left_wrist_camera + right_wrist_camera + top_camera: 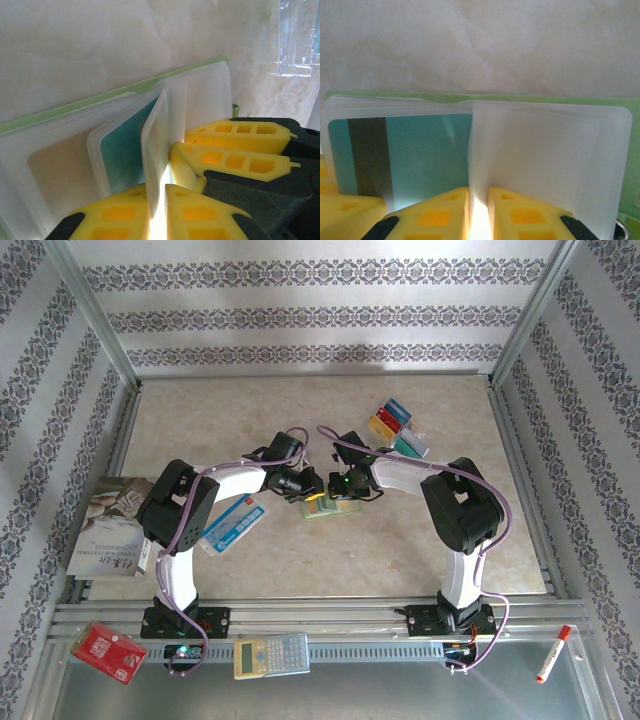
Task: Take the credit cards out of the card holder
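Both arms meet at the card holder mid counter. Left fingers are pinched shut on one of its clear sleeves, right fingers nipped shut on a sleeve too.

Risk imo: they've got plastic, not card, so a pull prob drags the whole wallet up or rips a sleeve, & the teal card inside won't budge.

Counts, near to far: 1 holder, 1 teal card visible in it, then 4ish loose cards (blue, yellow, red, teal) far right.

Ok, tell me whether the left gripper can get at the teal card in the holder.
Probably not yet: the left gripper is shut on a clear sleeve, and the teal card sits enclosed beside it.
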Controlling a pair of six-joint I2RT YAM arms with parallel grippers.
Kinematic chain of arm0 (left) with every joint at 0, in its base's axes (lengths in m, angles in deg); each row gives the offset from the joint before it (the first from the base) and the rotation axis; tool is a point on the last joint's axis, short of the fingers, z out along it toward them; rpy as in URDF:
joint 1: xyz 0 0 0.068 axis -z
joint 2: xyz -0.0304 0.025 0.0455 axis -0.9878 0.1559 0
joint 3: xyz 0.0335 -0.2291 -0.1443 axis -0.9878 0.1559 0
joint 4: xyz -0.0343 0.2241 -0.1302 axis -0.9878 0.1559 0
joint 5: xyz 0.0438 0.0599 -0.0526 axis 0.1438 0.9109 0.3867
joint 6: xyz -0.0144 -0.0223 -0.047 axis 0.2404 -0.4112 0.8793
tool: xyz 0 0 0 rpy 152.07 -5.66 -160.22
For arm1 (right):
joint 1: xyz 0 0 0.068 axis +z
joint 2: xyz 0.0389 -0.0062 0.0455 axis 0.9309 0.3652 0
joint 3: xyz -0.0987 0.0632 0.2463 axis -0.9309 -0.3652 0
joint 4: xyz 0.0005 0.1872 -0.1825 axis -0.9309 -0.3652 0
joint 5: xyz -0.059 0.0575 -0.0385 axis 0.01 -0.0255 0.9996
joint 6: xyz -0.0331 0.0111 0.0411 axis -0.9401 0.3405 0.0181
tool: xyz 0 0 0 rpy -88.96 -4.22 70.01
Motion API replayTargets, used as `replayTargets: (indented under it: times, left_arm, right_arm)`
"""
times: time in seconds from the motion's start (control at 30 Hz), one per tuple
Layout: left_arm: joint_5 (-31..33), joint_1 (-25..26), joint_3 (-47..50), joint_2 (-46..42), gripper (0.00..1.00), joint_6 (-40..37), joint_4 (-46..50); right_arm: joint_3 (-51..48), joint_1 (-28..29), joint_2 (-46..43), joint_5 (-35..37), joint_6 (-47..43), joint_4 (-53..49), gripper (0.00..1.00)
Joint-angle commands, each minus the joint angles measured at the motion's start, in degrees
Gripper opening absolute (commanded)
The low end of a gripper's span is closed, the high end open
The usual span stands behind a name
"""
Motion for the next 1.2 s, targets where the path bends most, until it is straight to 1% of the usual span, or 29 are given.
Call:
replayTargets:
  times: [0.0, 0.17, 0.33, 0.5, 0.53, 0.67, 0.73, 0.8, 0.9, 1.0, 1.17]
  left_arm:
    - [-0.6, 0.7, -0.3, 1.1, 0.11, 0.4, -0.3]
    - [2.3, 0.4, -1.5, 0.6, 0.0, -2.3, 5.1]
    - [3.9, -0.4, -3.8, -0.3, 0.0, -7.3, 12.2]
    - [3.1, -1.0, -6.1, -0.4, 0.0, -10.3, 16.7]
    - [2.8, -0.9, -6.3, -0.2, 0.03, -10.2, 16.7]
    - [-1.5, -0.8, -5.3, -0.2, 0.25, -6.0, 11.1]
    - [-3.6, -0.4, -4.5, -0.2, 0.31, -2.9, 6.8]
    - [-4.5, 0.5, -4.1, -0.2, 0.35, -0.6, 3.9]
    - [-3.8, 1.4, -3.5, -0.8, 0.37, 2.8, 0.3]
    - [-4.2, 2.3, -3.2, -0.9, 0.38, 5.5, -3.5]
    - [-4.3, 3.6, -4.3, 1.6, 0.44, 7.3, -5.7]
  right_arm:
    - [-2.1, -0.5, 1.3, -0.6, 0.9, -2.3, 0.2]
    - [-2.9, -1.4, -3.7, -2.9, 2.3, -1.4, 0.22]
    - [-5.3, -2.1, -9.5, -6.0, 3.7, 2.2, 0.24]
    - [-8.6, -3.0, -14.6, -7.0, 6.0, 6.8, 0.25]
    - [-9.1, -3.1, -15.4, -6.9, 6.2, 7.3, 0.25]
    - [-10.6, -3.7, -18.3, -5.4, 6.3, 8.0, 0.25]
    - [-11.5, -4.3, -19.8, -4.3, 6.5, 8.1, 0.25]
    - [-12.8, -5.1, -21.5, -2.8, 7.1, 8.4, 0.25]
    - [-14.7, -6.0, -24.6, 0.8, 8.3, 8.5, 0.25]
    - [-16.3, -6.3, -27.5, 3.6, 8.5, 8.5, 0.25]
    - [-17.2, -6.7, -29.7, 4.6, 8.4, 8.4, 0.25]
